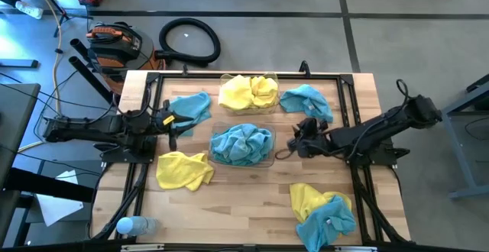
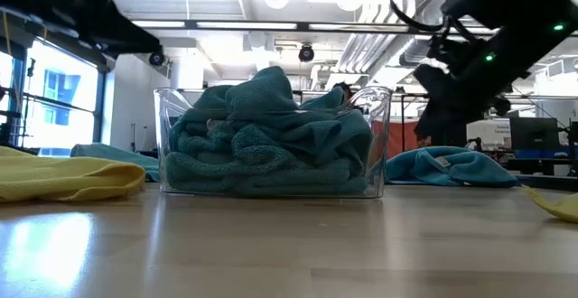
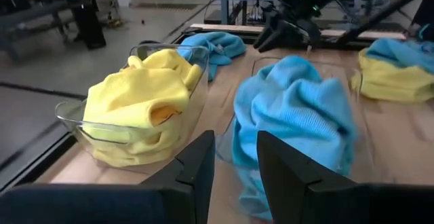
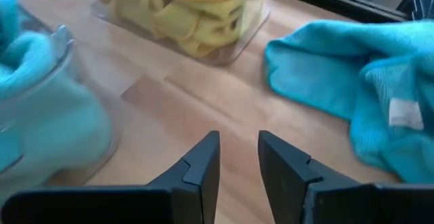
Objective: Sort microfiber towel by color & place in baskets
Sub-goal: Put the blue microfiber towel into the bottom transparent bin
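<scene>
Two clear baskets stand mid-table: the far one [image 1: 248, 93] holds yellow towels, the near one [image 1: 241, 145] holds blue towels. Loose towels lie flat on the wood: a blue one [image 1: 189, 108], another blue one [image 1: 307, 101], a yellow one [image 1: 183, 169], and a yellow and blue heap [image 1: 321, 210] near the front right. My left gripper [image 1: 170, 121] hovers left of the baskets, open and empty [image 3: 234, 159]. My right gripper [image 1: 298, 134] hangs right of the blue basket, beside the far right blue towel [image 4: 339, 75], open and empty [image 4: 239, 153].
A plastic water bottle [image 1: 136, 225] lies at the table's near left corner. Bare wood [image 1: 244, 206] shows in front of the blue basket. Black frame rails [image 1: 137, 191] run along the table's left and right sides.
</scene>
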Action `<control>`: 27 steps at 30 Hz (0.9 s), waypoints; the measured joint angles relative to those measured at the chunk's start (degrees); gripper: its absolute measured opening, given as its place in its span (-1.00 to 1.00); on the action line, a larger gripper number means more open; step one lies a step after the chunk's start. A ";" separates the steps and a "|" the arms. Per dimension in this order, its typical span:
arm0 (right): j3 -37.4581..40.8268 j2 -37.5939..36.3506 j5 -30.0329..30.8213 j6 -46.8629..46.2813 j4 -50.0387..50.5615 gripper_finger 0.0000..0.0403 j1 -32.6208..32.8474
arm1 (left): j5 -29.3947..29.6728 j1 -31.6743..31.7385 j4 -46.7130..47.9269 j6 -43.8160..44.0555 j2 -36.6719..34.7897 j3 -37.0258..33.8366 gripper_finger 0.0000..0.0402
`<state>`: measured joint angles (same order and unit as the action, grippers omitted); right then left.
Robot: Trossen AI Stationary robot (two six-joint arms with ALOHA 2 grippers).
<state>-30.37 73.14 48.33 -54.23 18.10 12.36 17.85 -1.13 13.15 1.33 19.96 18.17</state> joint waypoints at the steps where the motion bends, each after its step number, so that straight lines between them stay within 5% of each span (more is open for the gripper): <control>1: 0.00 0.00 -0.81 1.95 -1.15 -0.49 -1.58 | -0.01 0.02 -0.16 -0.90 -0.94 -0.84 -0.50; 17: -5.83 -0.04 -12.71 17.06 1.92 0.10 -35.33 | -0.13 0.02 -1.39 2.96 -5.24 -8.28 -0.50; 27: -6.64 1.02 -23.62 16.78 10.40 0.22 -48.73 | -1.09 0.00 -3.42 3.09 -5.26 -8.28 -0.50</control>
<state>-37.01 74.16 24.71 -37.45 28.50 -36.37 16.75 -1.13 9.74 4.43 14.70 9.89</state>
